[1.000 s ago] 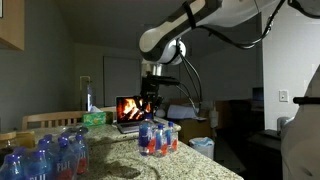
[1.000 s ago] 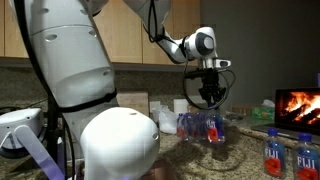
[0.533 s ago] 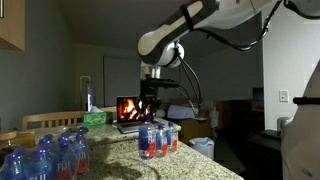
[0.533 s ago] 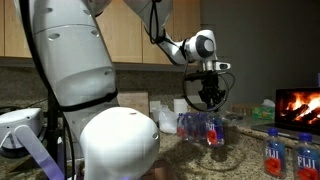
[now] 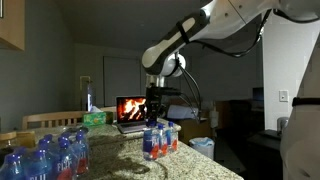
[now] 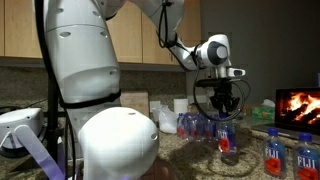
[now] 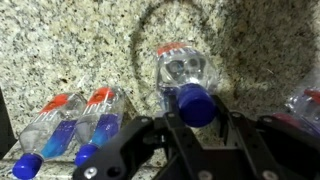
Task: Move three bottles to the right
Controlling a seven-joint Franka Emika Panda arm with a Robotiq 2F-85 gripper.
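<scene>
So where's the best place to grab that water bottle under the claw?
At the neck just under the cap, coming straight down from above. The water bottle is upright, its top is the narrowest part, and the gripper is shut there.

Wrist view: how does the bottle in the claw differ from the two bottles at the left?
The held bottle sits in the claw; the pair stands free on the counter. The held bottle is seen nearly cap-on; the pair slants, showing its labels. All three have blue caps and clear bodies.
</scene>
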